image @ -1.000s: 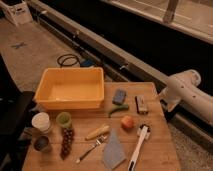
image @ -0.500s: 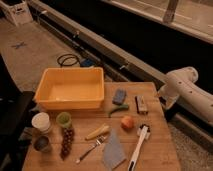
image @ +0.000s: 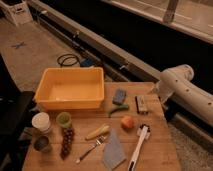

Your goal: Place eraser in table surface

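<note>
The eraser [image: 141,103], a small pale block with dark edges, lies flat on the light-brown wooden table surface [image: 155,150] near its far right edge, just right of the blue pad [image: 119,96]. My white arm [image: 186,90] reaches in from the right. The gripper [image: 153,91] is at the arm's end, just off the table's far right corner, up and to the right of the eraser and apart from it. It holds nothing that I can see.
A yellow bin [image: 70,89] stands at the table's far left. A green pepper [image: 118,109], a peach [image: 128,122], a white-handled brush [image: 137,147], a banana [image: 97,132], a fork [image: 90,149], a grey cloth [image: 114,150], grapes [image: 66,142] and cups [image: 41,121] lie in front.
My arm has moved left, bringing the gripper closer to the table's far right corner. The eraser and the other objects have not moved.
</note>
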